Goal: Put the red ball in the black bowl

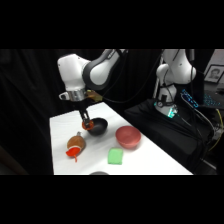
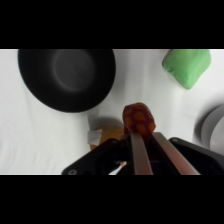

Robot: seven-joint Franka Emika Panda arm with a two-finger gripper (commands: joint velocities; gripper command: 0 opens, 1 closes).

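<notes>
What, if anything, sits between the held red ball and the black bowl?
Nothing visible does. The pincer holds the red ball just short of the black bowl, with only bare white table between them.

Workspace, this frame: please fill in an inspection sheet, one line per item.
Surface: white table, no spills seen.
Job's things: red ball held between the fingers, above the table beside the black bowl, not yet in it.
Clutter: green block, red-pink bowl, brown pear-shaped object, grey rim at wrist view's right edge.
Grippers: gripper shut on the ball.
Cables: some on the dark bench at right.
Surroundings: black backdrop, arm's base.
</notes>
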